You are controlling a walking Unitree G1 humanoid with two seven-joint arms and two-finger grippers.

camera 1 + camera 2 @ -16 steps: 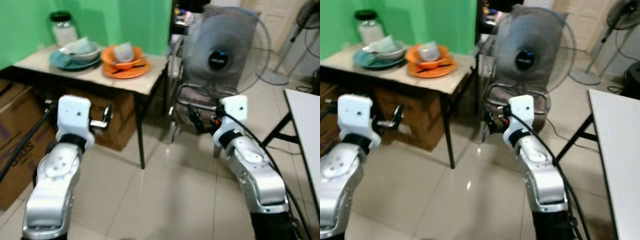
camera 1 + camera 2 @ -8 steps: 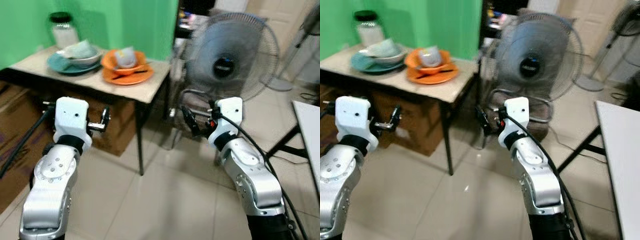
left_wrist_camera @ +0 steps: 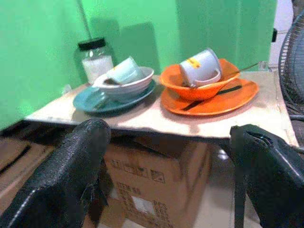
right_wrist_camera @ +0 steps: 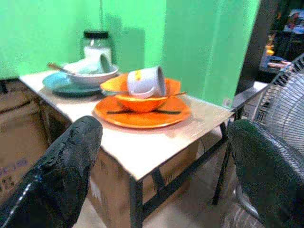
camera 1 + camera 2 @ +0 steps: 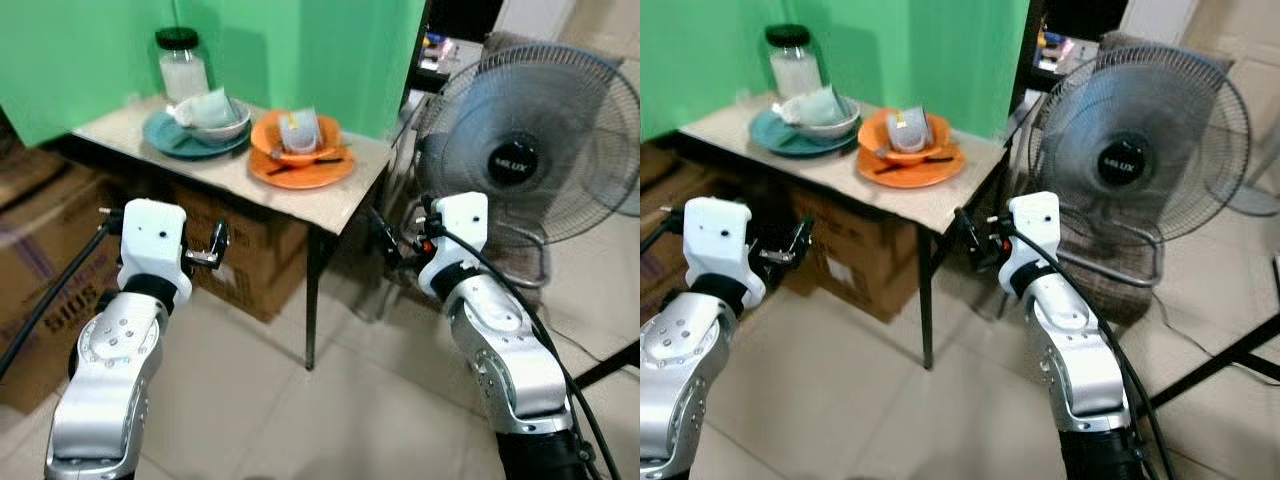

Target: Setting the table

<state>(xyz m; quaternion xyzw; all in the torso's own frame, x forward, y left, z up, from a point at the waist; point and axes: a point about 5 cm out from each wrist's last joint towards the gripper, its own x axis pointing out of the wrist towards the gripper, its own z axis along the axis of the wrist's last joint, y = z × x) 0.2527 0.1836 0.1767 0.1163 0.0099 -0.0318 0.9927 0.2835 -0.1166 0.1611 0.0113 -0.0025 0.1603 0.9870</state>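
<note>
Both grippers, left gripper (image 5: 215, 246) and right gripper (image 5: 385, 240), hover with fingers spread and empty before a tabletop (image 5: 330, 200) holding an orange plate (image 5: 300, 172) and bowl (image 5: 292, 148).

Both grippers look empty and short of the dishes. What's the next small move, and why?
Probably step closer to the table. Both the left gripper and right gripper hang open short of its edge, holding nothing, while the orange plate and the teal plate sit beyond reach.

Fan hub (image 5: 511, 160): white brand lettering, too small to read with certainty.
Cardboard box (image 5: 40, 300): dark printed letters, partly cut off, unreadable.
Mug (image 3: 200, 66): yellow mark, illegible.
</note>
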